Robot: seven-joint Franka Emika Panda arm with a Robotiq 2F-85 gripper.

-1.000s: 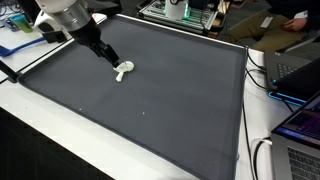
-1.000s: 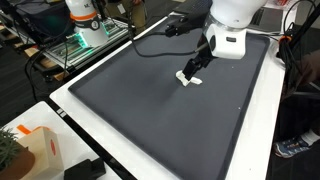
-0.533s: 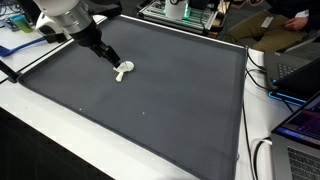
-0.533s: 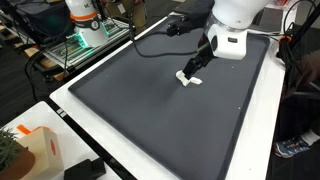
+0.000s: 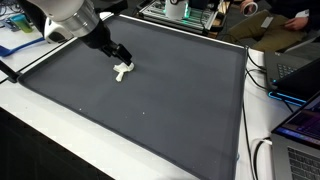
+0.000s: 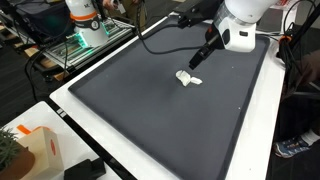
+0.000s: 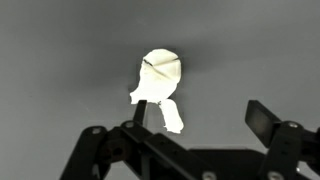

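Dark grey mat (image 5: 170,100) is spread over a white table (image 5: 40,125), with cluttered benches seen behind in both exterior views. One robot arm (image 5: 70,12) is reached in from 10 o'clock and angled downward, and its single gripper (image 5: 119,54) is held well above the mat. One small white crumpled object (image 5: 123,70) is laid flat on the mat, just beside the fingertips at about 6 o'clock. In an exterior view the gripper (image 6: 197,62) is raised, apart from the object (image 6: 187,78) at 7 o'clock. In the wrist view the gripper (image 7: 176,125) is spread wide and nothing is grasped; the object (image 7: 158,85) is seen at 12 o'clock beyond it
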